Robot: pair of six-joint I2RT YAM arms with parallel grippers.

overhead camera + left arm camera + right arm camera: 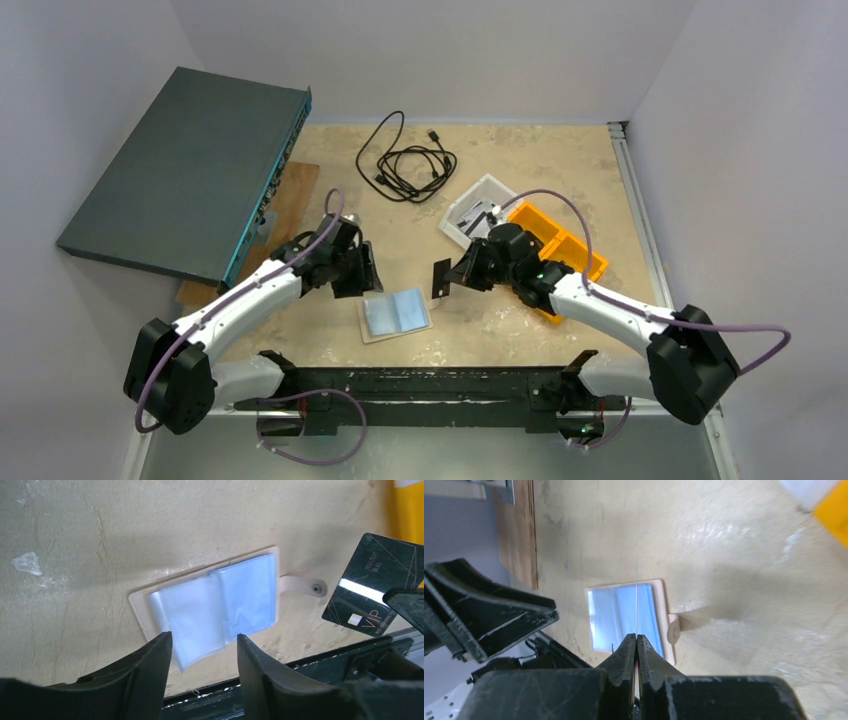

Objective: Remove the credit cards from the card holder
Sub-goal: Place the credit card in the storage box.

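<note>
Pinching a black card (374, 584) by one edge, the right gripper (636, 640) risks dropping it should that thin hold slip. Card holder (397, 314) lies open on the table (560, 165) between both grippers; left gripper (205, 647) hangs above it, jaws parted, empty.

We see the card holder (396, 314) lying open flat, near-centre on the tabletop (560, 160), blue-grey sleeves up. Right of it, the right hand (458, 275) pinches a black card (441, 279) upright.
</note>
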